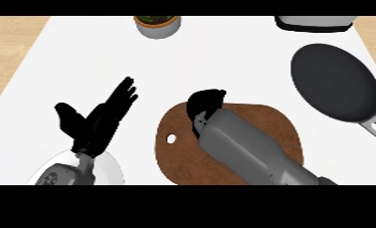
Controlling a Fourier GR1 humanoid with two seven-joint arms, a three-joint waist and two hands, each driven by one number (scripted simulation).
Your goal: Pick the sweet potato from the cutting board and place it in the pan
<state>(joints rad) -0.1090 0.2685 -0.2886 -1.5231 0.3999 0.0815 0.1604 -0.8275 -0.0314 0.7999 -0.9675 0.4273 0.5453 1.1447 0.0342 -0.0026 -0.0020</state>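
The right hand (206, 103) curls down over the cutting board (273, 122), and whatever sits under it is hidden. The forearm covers the board's middle. Top edge clips the pot (157, 26) and the appliance (314, 23); the pan (334, 82) handle runs off right.

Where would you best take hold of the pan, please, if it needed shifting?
Take it by the handle, coming in from the near right. The handle juts out from the near rim of the pan toward the view's right edge, while the body is broad and shallow, leaving little for fingers to curl round.
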